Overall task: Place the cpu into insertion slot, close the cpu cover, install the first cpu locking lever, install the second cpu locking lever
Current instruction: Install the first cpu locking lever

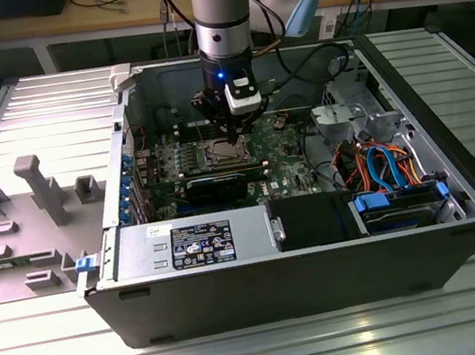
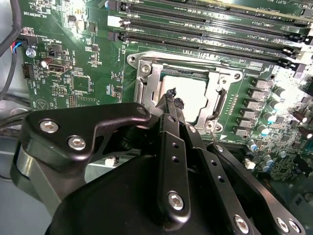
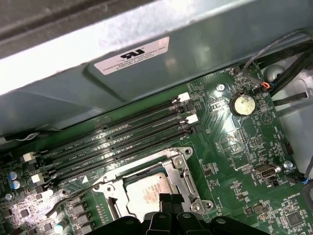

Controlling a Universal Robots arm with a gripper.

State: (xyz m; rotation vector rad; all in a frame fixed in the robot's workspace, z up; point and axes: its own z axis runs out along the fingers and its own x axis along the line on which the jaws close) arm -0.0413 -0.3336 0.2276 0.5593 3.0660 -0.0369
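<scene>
While hanging low inside the open computer case [image 1: 325,263], gripper [image 2: 172,96] poised directly above the insertion slot [image 2: 183,93], fingertips pressed together. Cpu [image 3: 146,188] seated in that socket, cpu cover [image 3: 178,169] closed around it.
</scene>
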